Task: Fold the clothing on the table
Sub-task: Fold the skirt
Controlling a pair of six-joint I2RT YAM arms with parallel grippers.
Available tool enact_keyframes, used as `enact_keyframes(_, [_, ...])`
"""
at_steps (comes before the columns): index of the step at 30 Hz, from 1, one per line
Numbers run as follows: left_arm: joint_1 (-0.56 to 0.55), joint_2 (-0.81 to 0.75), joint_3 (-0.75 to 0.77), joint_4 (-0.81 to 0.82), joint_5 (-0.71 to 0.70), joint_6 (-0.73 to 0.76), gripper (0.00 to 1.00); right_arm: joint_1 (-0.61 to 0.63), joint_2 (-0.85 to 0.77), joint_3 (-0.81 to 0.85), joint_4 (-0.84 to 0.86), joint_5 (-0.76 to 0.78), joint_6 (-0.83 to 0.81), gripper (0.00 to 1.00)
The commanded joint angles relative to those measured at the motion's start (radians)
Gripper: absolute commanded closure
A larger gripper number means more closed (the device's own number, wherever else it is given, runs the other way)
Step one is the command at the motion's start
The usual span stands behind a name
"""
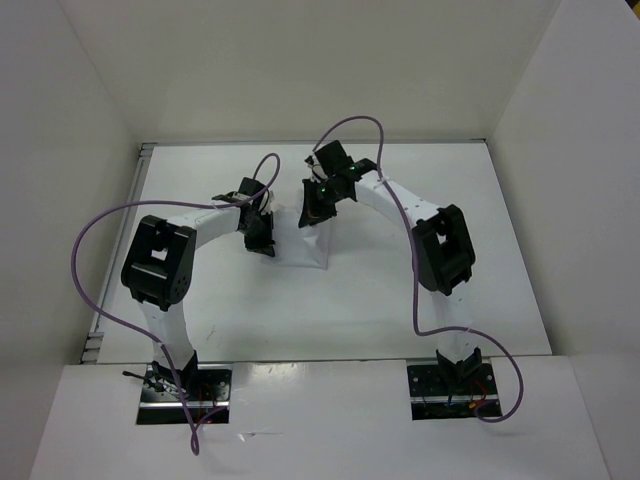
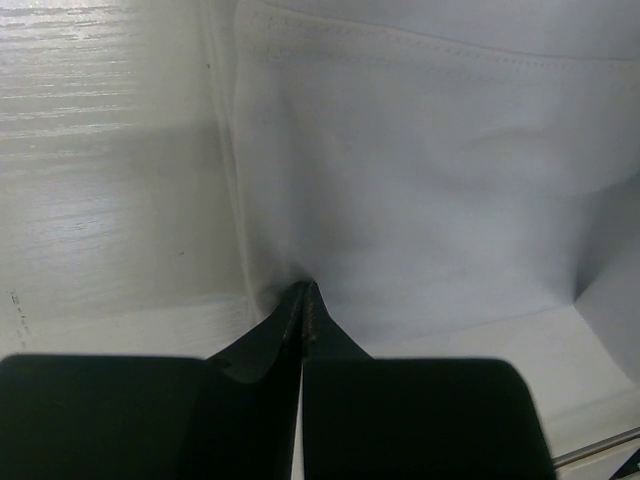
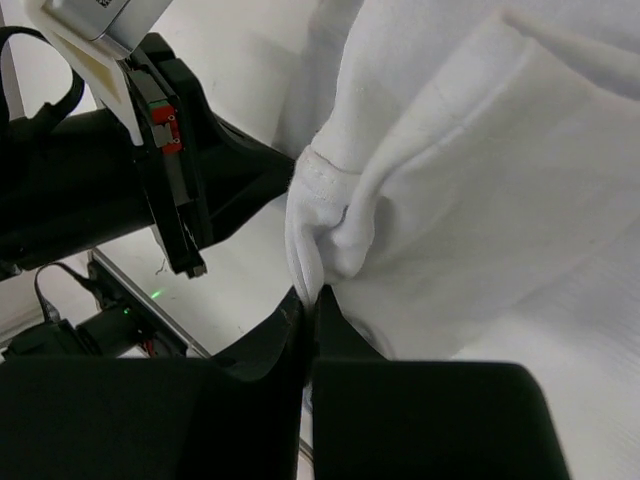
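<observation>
Both of my grippers are clenched on the clothing [image 1: 303,245], which sits between them toward the far middle of the table [image 1: 400,300], just ahead of where my two arms bend in toward each other.

My left gripper [image 2: 303,300] has its black fingers pressed flat together, with no gap showing, and their tips pinch the garment at its near left edge. From that wrist the fabric is thin, smooth and pale, pulled into soft, shallow creases that run toward the pinch. A stitched hem [image 2: 420,45] crosses it near the top as a neat double line of thread. Left of the cloth the tabletop is matte white with faint streaks (it looks almost brushed).

My right gripper [image 3: 308,305] is likewise squeezed tight, holding a bunched fold [image 3: 325,215] of the same garment just above its tips. Here the material looks thicker and softer, slightly fuzzy. It has a rolled, rounded edge where it gathers, and broad overlapping layers drape away up and to the right. Beside it, very near, is the black housing of my left arm [image 3: 100,190], hard and glossy, with a white mount and small red parts on it.

From above, the garment reads as a small, roughly rectangular white patch, hard to separate from the white surface except by its shadowed lower edge. Purple cables [image 1: 100,250] loop off both arms, and plain white walls [image 1: 300,70] stand around the work area.
</observation>
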Motion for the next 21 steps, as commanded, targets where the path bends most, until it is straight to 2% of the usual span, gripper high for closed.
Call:
enact_keyframes(1, [-0.005, 0.003, -0.016, 0.005, 0.011, -0.006, 0.98, 0.032, 0.035, 0.083, -0.014, -0.006, 0.017, 1.00])
enact_keyframes(8, [-0.005, 0.003, -0.006, -0.004, 0.020, 0.003, 0.98, 0.090, 0.119, 0.166, -0.023, -0.017, 0.027, 1.00])
enact_keyframes(21, [-0.005, -0.007, -0.006, -0.004, 0.029, 0.021, 0.98, 0.100, 0.221, 0.224, -0.023, -0.037, 0.065, 1.00])
